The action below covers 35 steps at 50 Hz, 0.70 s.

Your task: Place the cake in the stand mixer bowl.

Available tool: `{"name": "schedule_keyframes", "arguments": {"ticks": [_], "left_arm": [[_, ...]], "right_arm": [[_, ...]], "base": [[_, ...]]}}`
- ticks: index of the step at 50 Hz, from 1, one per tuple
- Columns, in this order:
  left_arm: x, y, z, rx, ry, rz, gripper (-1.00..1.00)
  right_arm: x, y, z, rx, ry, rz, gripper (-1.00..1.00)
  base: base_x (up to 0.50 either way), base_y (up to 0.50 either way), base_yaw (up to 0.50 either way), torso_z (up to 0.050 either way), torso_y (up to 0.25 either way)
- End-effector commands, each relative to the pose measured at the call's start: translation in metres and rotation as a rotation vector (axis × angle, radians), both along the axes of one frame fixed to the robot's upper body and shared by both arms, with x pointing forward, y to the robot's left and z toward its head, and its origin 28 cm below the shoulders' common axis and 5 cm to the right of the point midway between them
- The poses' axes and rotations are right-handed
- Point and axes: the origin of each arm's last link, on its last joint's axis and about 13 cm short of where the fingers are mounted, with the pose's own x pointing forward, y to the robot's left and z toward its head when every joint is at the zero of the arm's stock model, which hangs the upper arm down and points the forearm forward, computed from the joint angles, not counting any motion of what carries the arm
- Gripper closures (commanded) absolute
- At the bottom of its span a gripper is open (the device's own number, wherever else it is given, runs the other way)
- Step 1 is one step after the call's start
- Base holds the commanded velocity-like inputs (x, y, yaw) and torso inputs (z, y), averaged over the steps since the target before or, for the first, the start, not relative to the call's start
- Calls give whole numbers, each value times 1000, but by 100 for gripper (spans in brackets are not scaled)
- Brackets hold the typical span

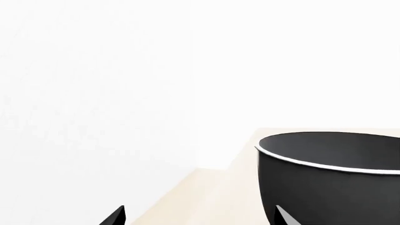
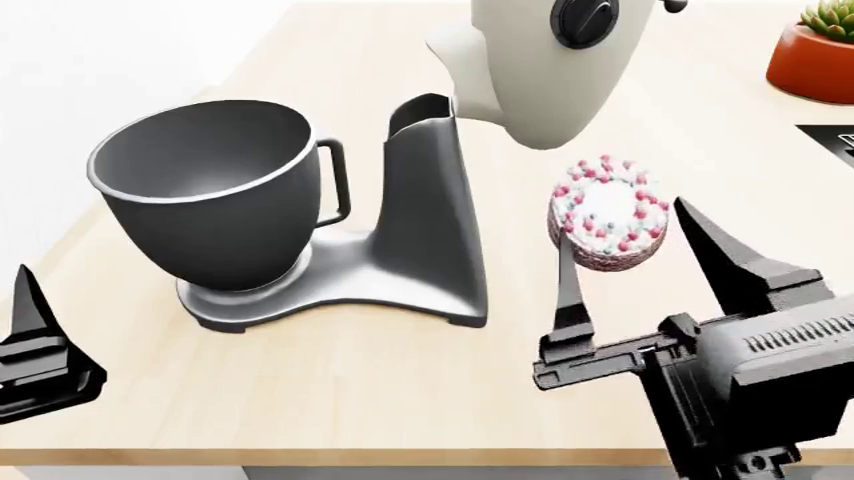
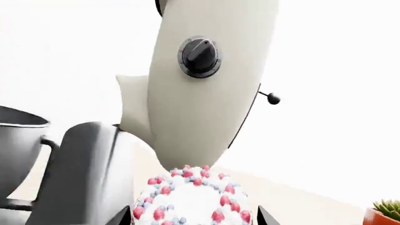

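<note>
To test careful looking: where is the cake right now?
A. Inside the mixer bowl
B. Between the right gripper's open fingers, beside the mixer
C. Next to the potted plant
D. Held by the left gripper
B: the cake sits between the right gripper fingers, outside the empty stand mixer bowl.

Both arms are matte black, ending in pointed wedge-shaped jaws on ribbed blocky housings.

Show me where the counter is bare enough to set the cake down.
Bare: the front counter between both grippers, and the strip between cake and plant pot. Crowded: the mixer base with its bowl and the tilted head.
</note>
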Motion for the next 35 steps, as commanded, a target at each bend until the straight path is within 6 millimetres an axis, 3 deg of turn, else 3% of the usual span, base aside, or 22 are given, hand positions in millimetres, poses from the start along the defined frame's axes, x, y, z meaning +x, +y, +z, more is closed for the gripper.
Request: {"name": "schedule_keyframes", "arguments": {"ticks": [1,9,24,35], "left_arm": [[0,0,0,-2,0,-1,-100],[0,2,-1,-7,2,4,-100],[0,2,-3,-12,6,4,-100],[0,3,-5,-19,9,7,-100]], "right_arm": [[-44,11,6,-20,-10,212,100],[-41,38,16,-55,-14,325,100],[-15,55,22,-40,-15,358,100],[-3,76,37,-61,-54,428,100]], "base": [[0,0,0,0,0],[0,0,0,0,0],[0,0,0,0,1],[0,0,0,0,1]]}}
